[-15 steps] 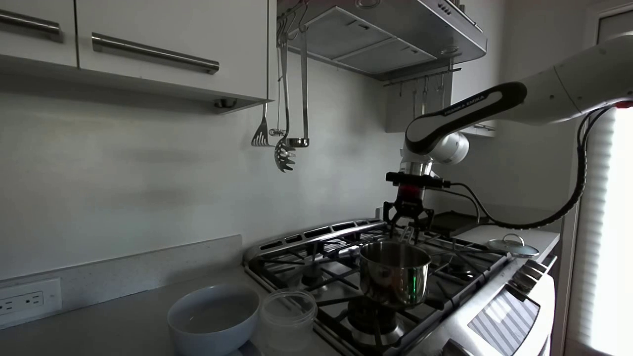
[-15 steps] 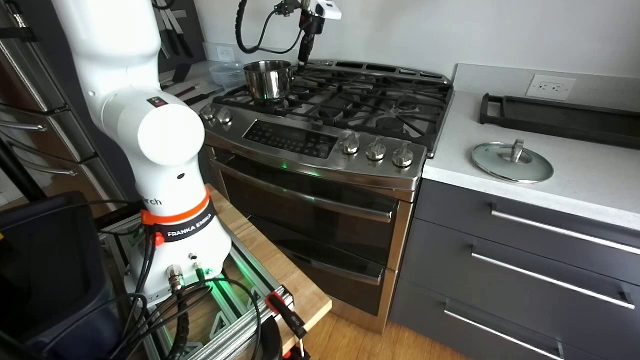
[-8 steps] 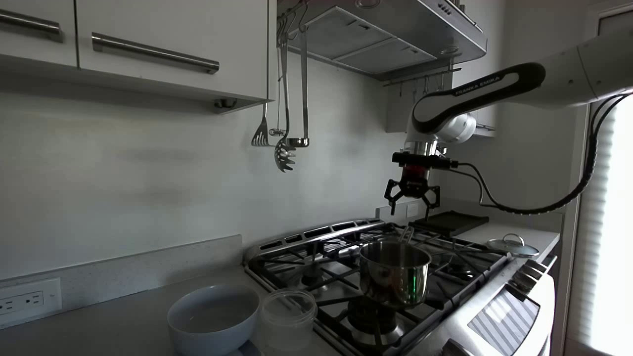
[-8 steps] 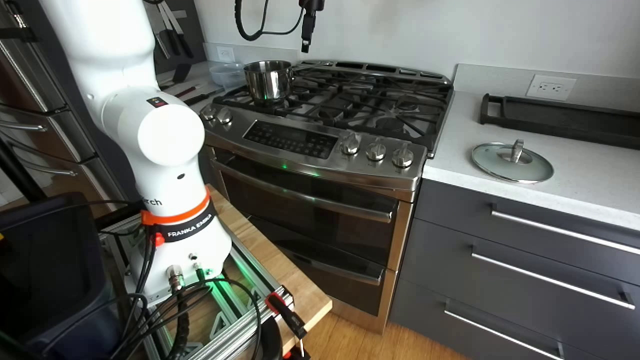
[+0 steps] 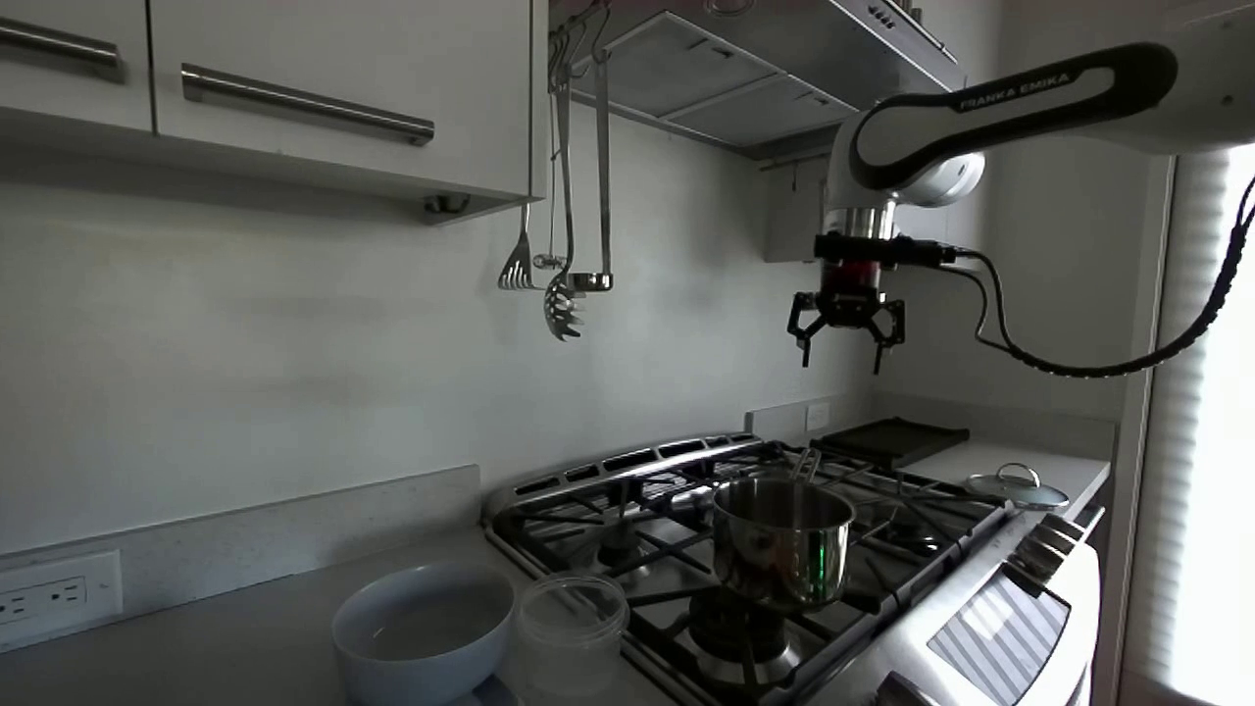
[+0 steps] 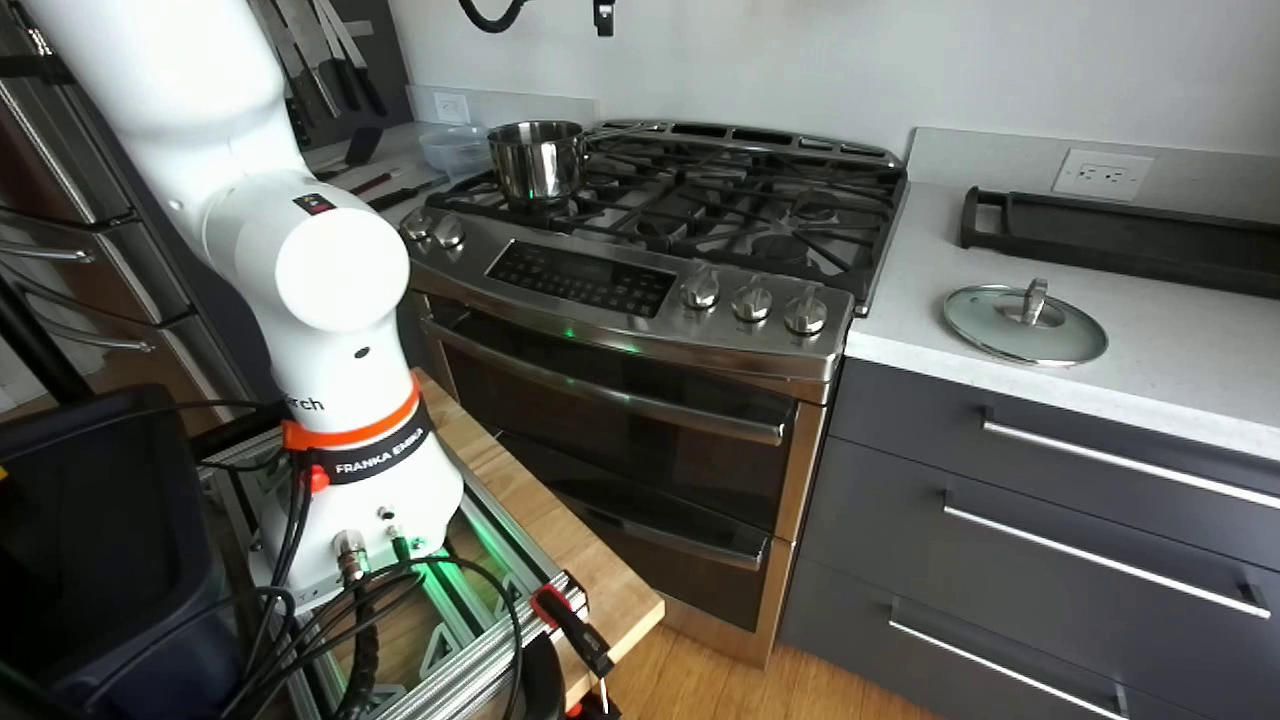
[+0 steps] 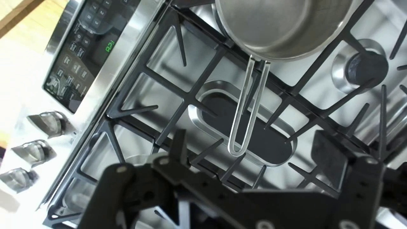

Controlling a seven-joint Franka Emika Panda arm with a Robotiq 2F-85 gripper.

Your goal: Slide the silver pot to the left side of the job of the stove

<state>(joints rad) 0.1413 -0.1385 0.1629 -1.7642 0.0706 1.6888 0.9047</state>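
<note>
The silver pot (image 5: 781, 549) stands upright on the stove (image 5: 627, 459), over a front burner. In an exterior view the pot (image 6: 538, 165) is at the left end of the stove (image 6: 740, 200). Its looped wire handle (image 7: 248, 111) points away from the pot (image 7: 283, 25) over the middle burner. My gripper (image 5: 841, 367) is open and empty, well above the handle and apart from it. In the wrist view the gripper's fingers (image 7: 254, 151) are spread, with the handle's end seen between them below. In an exterior view only a fingertip (image 6: 604, 18) shows at the top edge.
A white bowl (image 5: 424, 628) and a clear plastic container (image 5: 571, 628) stand beside the stove near the pot. A glass lid (image 6: 1025, 325) and a black griddle (image 6: 1130, 240) lie on the counter at the stove's other end. A range hood (image 5: 765, 69) hangs above.
My gripper has risen from the pot's handle, and its fingers are wider apart than one second ago. The arm has drawn up and back. The pot has not moved.
</note>
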